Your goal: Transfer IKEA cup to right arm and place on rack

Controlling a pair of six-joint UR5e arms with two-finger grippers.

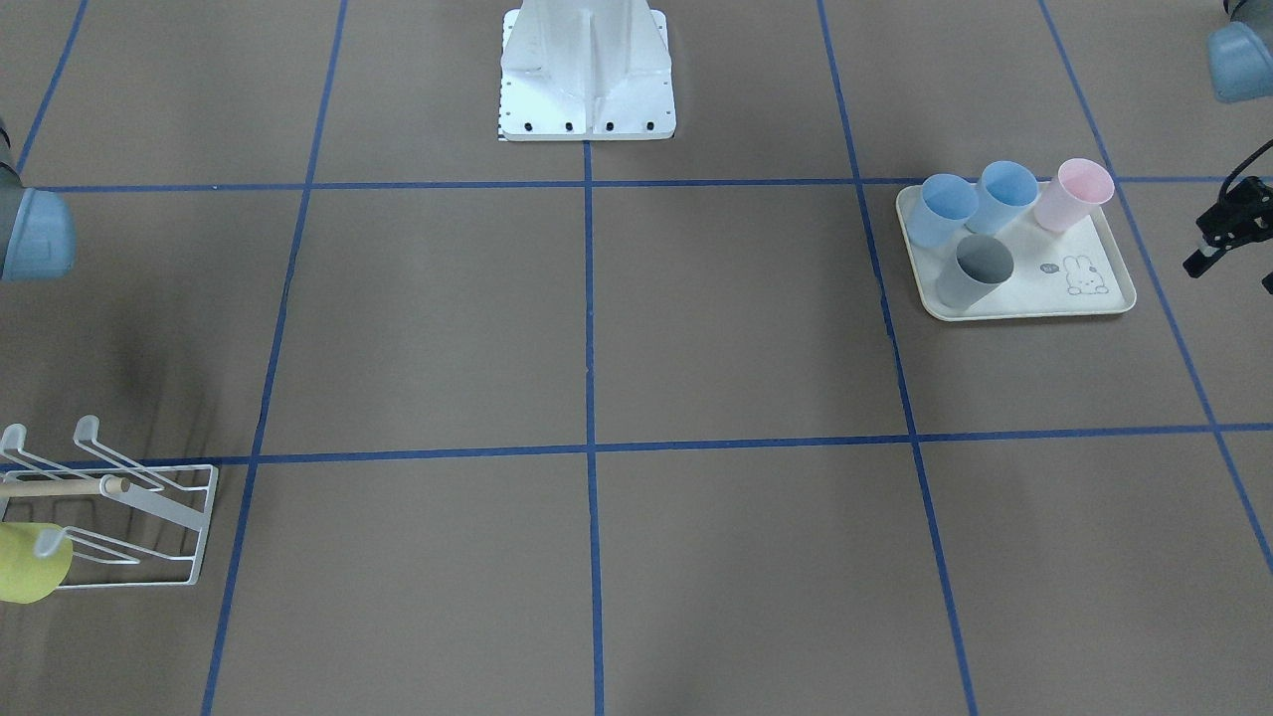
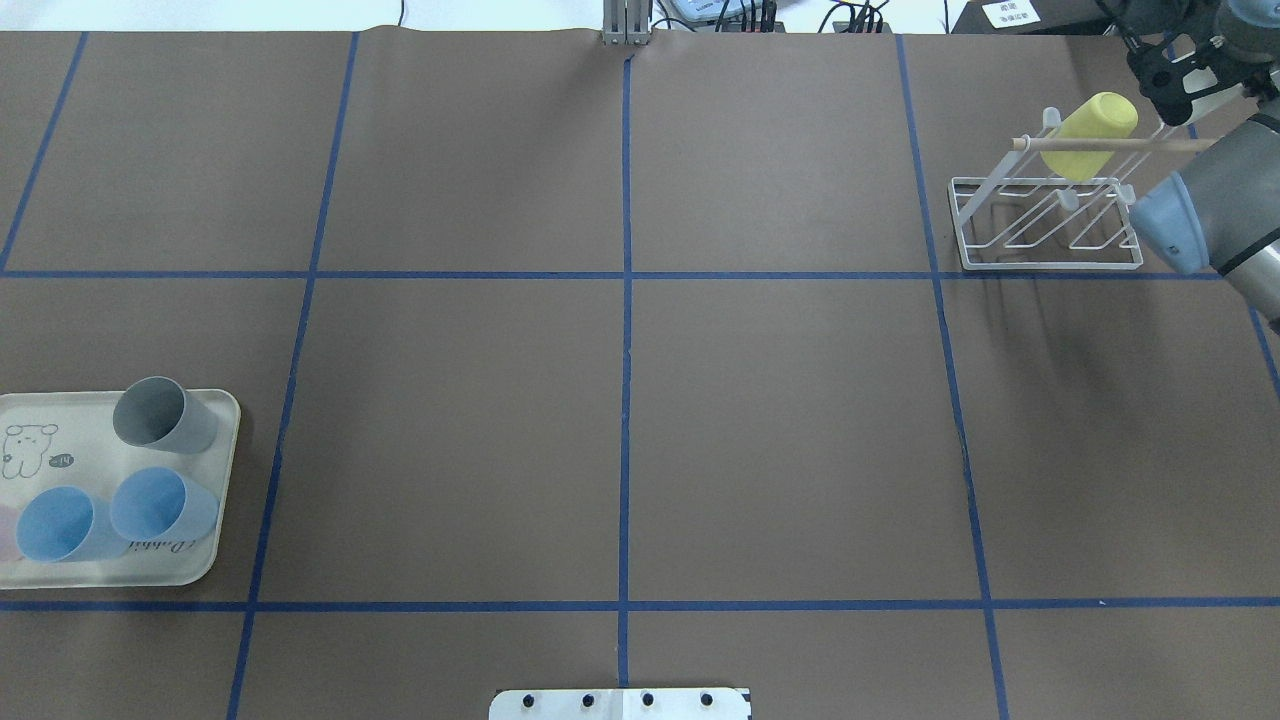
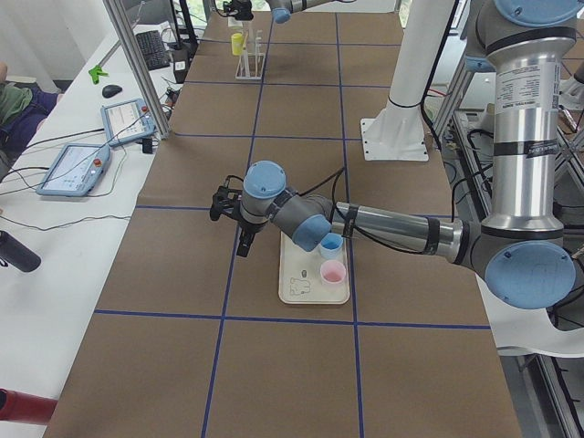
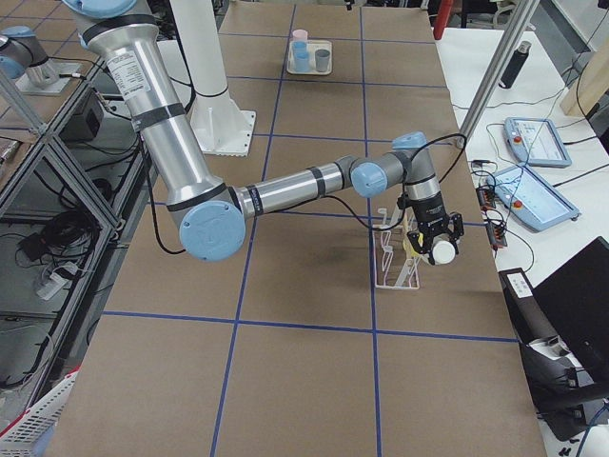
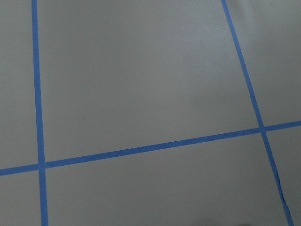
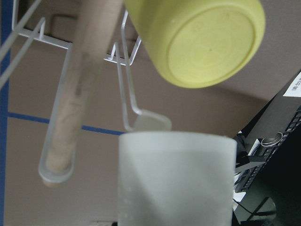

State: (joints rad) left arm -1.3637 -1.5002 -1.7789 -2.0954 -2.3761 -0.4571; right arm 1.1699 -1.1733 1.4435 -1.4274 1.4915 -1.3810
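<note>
Right wrist-mounted view shows me what matters. The white cup (image 6: pixel 176 179) fills the bottom middle of the picture. The flat tab (image 6: pixel 151 123) of a free prong shows just past the cup's far edge, a touch left of its middle line. The cup's long axis points away from the camera toward that tab. I judge the coming move to be a short push along that axis with a slight shift left. I cannot tell whether the end facing the tab is the mouth or the base.

The yellow cup (image 6: pixel 207 42) hangs up and to the right of the tab with its base toward the camera, close enough to clip. The dowel (image 6: pixel 80 89) runs down the left side, apart from the white cup.

The right jaws are out of shot in the wrist view. In the exterior right view the white cup sits at the tip of the near arm, clear of the desk (image 2: pixel 780 430) and just beside the rack (image 1: pixel 174 512). From that I take the right jaws to be clamped on it, with the transfer step done.

The left jaws hang well apart from all this, at the far end of the desk near the tray (image 1: pixel 1024 298). They are apart, though their wrist view shows only desk and blue tape. The right arm is the one in reach of the rack.
</note>
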